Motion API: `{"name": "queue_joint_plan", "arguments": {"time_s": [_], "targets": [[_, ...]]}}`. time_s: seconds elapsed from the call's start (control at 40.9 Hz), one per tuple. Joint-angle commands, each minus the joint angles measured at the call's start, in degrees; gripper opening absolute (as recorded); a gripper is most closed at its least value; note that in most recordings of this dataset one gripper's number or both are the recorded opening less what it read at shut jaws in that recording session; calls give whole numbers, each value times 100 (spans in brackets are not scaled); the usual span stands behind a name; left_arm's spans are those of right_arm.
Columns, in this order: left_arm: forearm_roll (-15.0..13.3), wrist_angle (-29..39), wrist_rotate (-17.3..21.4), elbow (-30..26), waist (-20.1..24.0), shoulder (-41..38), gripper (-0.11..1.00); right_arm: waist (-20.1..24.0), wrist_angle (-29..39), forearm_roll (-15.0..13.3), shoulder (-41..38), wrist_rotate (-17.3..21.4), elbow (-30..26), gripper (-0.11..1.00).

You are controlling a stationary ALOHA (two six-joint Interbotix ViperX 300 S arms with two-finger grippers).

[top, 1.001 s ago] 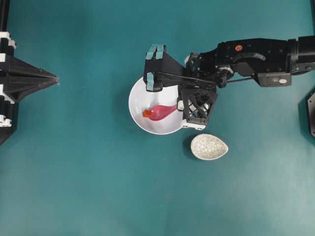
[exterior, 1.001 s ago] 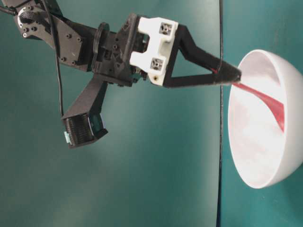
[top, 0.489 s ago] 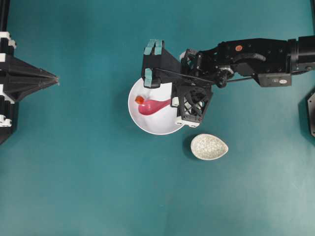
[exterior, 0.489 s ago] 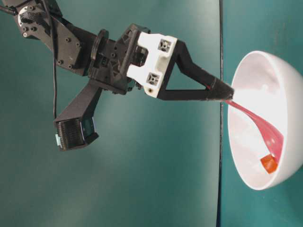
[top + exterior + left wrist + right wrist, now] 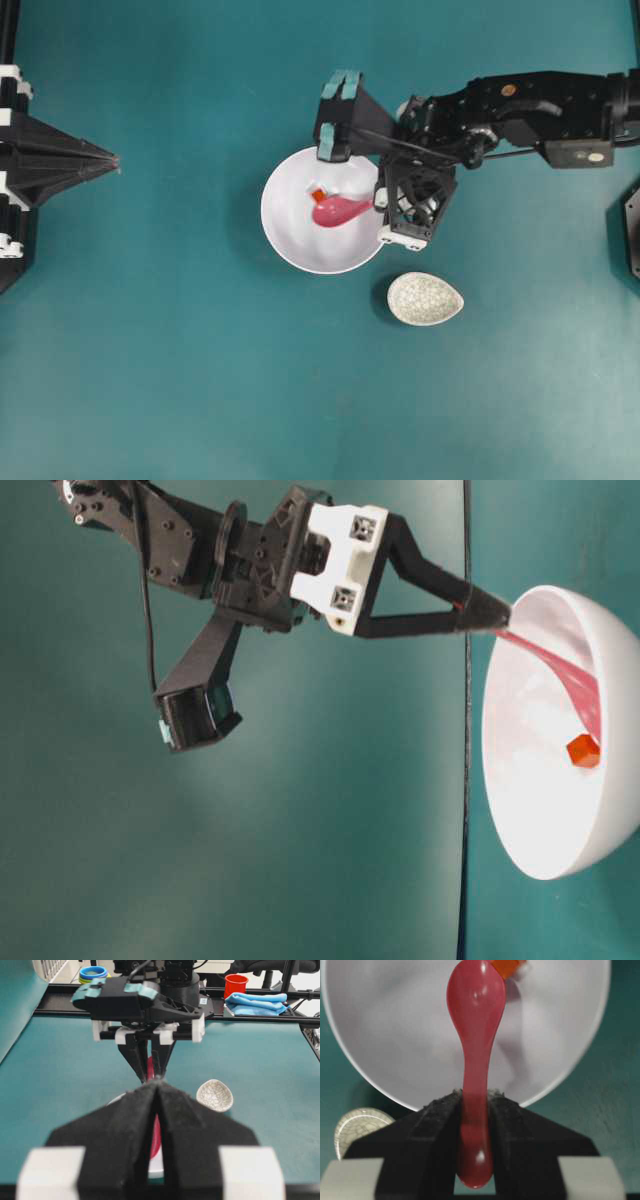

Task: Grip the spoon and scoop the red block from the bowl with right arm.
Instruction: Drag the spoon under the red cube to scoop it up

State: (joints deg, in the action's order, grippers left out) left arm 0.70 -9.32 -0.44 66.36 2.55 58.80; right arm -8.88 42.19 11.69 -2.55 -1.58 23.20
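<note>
Over the last second the spoon (image 5: 340, 209) has swung across the bowl (image 5: 290, 240): its scoop sat near the bowl's centre, then pushed out toward 9 o'clock, and now it has pulled back toward 1 o'clock, with the right arm drawn back to the right in the overhead view. The red block (image 5: 318, 196) has travelled with it, from the scoop's 9 o'clock tip to a spot touching the scoop's upper-left edge. That suggests the block is being nudged around the bowl rather than loaded; in the right wrist view it (image 5: 507, 966) sits at the far tip of the scoop (image 5: 476, 990), and whether it rests on the lip or just beyond it cannot be told. The right claw (image 5: 475, 1110) is clenched on the spoon's handle, its black fingers (image 5: 440, 1115) pressing both sides. The block lies a spoon-length out from that claw, toward 9 o'clock overhead, still inside the bowl. The left claw (image 5: 156, 1085) is closed on nothing and parked well apart at the tabletop's (image 5: 200, 380) left edge. A speckled dish (image 5: 425, 298) sits just outside the bowl at 4 o'clock.
</note>
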Motion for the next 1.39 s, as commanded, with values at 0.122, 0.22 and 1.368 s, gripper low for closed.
{"name": "queue_joint_plan", "arguments": {"time_s": [0.122,0.22,1.368], "targets": [[9,-62,-18,-176,18,-18,0,18,396,9,343,176,-35,23],[9,-62,-9,-176,18,-26,0,18,466,0,343,211,-35,23],[9,-62,0,-167,18,-35,0,18,-1072,0,-18,202,-18,23]]}}
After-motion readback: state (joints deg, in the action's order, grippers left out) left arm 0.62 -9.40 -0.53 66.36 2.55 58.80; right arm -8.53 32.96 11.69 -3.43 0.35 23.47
